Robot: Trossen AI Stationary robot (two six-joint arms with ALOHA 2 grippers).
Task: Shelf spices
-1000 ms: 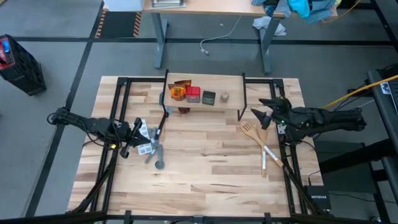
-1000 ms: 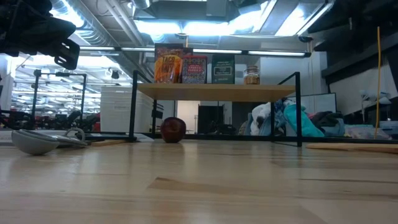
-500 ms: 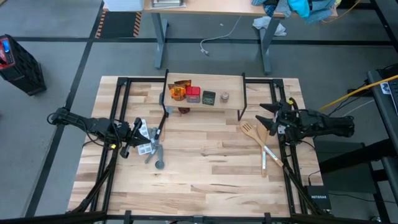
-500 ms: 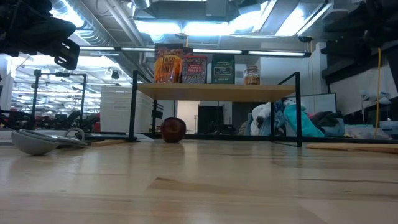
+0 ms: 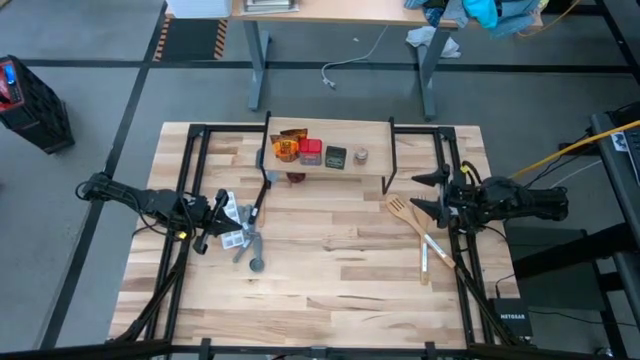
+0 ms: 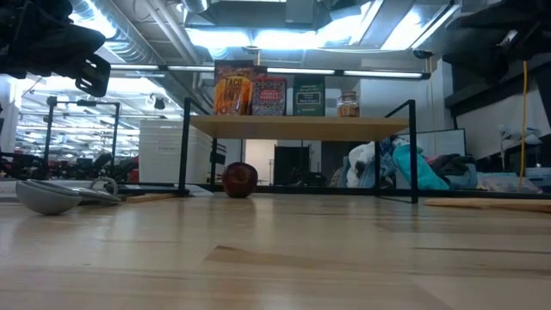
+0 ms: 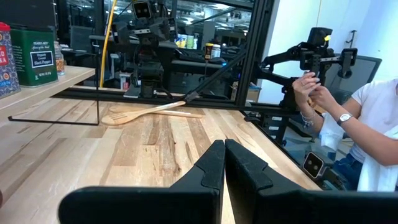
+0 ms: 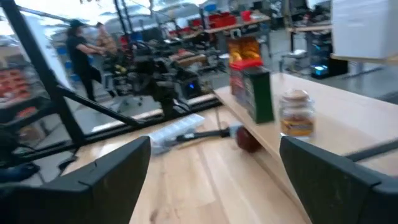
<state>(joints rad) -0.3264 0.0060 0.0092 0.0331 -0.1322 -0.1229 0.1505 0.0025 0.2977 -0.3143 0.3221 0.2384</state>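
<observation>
The shelf [image 5: 375,158] is set at the table's [image 5: 330,290] far edge, centred. Four spices are lined along it: the packets [image 5: 287,146] leftmost, then the box [image 5: 310,152], a second box [image 5: 335,156] and the jar [image 5: 361,155]. A round object [image 6: 240,179] is lodged beneath the shelf (left end). The blister tray [image 5: 233,226] is placed at the table's left, by the left gripper [image 5: 218,212]. The utensil [image 5: 412,222] is laid at the right, just beside the right gripper [image 5: 427,192].
</observation>
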